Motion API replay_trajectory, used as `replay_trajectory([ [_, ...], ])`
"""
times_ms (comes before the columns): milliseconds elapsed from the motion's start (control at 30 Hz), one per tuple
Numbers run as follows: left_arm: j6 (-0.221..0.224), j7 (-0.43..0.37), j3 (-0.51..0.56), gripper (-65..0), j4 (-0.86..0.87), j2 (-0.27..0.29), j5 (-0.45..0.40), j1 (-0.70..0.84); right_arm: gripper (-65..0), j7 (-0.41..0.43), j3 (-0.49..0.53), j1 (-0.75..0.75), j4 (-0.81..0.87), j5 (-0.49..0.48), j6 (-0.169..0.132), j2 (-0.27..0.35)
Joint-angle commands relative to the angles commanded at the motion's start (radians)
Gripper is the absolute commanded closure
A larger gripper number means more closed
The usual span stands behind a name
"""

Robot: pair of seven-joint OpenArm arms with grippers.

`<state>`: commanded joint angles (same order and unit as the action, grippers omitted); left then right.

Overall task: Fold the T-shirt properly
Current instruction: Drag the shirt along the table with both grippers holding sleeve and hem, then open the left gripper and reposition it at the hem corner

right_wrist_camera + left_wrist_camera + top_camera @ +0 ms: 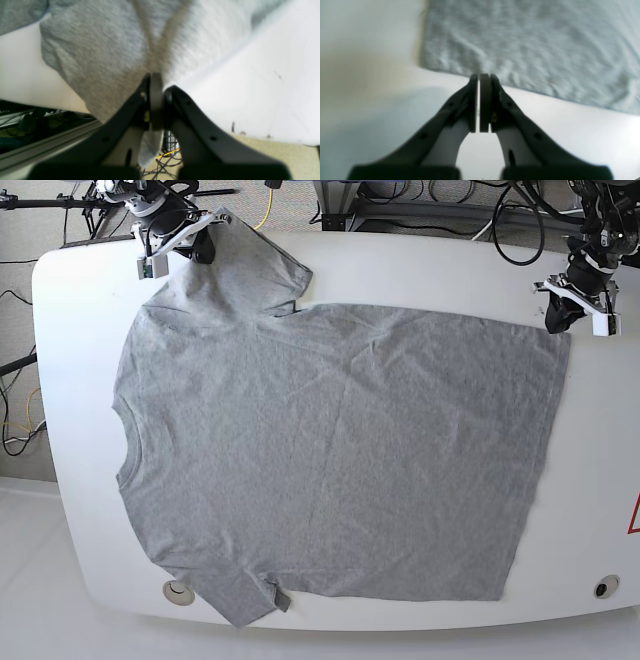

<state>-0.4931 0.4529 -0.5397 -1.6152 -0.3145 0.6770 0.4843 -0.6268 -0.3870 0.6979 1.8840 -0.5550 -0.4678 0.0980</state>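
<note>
The heather-grey T-shirt (330, 450) lies spread flat on the white table (420, 260), plain side up, neck to the left and hem to the right. At the far left corner my right gripper (200, 245) is shut on the upper sleeve. The right wrist view shows grey cloth (100, 50) pinched in that gripper (156, 75), with a flap hanging below the pads. My left gripper (562, 315) hovers at the far right hem corner. In the left wrist view it (481, 75) is shut with nothing between the pads, at the edge of the shirt (532, 45).
The table's far edge runs close behind both grippers, with cables (480, 210) on the floor beyond. A metal rail (45, 147) and more cables (162, 165) show below the edge. Two round marks (180, 590) (603, 587) sit near the front edge.
</note>
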Motion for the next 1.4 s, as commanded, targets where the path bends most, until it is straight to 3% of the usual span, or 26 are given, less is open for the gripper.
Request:
replay_trajectory([
  [67, -0.008, -0.012, -0.01, 0.0, -0.014, 0.005, 0.006, 0.015, 0.0, 0.003, -0.004, 0.001, 0.009, 0.018, 0.031, 0.0],
  [400, -0.017, -0.02, -0.031, 0.0, -0.002, 0.012, 0.005, 0.017, 0.0, 0.01, -0.014, 0.006, 0.028, 0.044, 0.076, -0.006],
  [667, -0.065, -0.03, -0.057, -18.8, 0.014, 0.007, 0.012, 0.012, 0.0, 0.01, 0.012, -0.008, 0.003, 0.041, 0.071, -0.001],
  [867, -0.07, -0.004, -0.06, -25.9, 0.032, 0.005, 0.023, -0.011, 0.0, 0.013, 0.026, -0.015, 0.003, 0.045, 0.063, 0.002],
  [1200, -0.078, 0.023, -0.071, -23.3, 0.09, 0.005, 0.011, -0.039, 0.0, 0.015, 0.029, -0.019, 0.005, 0.056, 0.042, 0.007],
  [1400, -0.068, 0.04, -0.065, -24.7, 0.104, 0.007, 0.024, -0.056, 0.0, 0.007, 0.025, -0.01, 0.009, 0.058, 0.051, 0.003],
])
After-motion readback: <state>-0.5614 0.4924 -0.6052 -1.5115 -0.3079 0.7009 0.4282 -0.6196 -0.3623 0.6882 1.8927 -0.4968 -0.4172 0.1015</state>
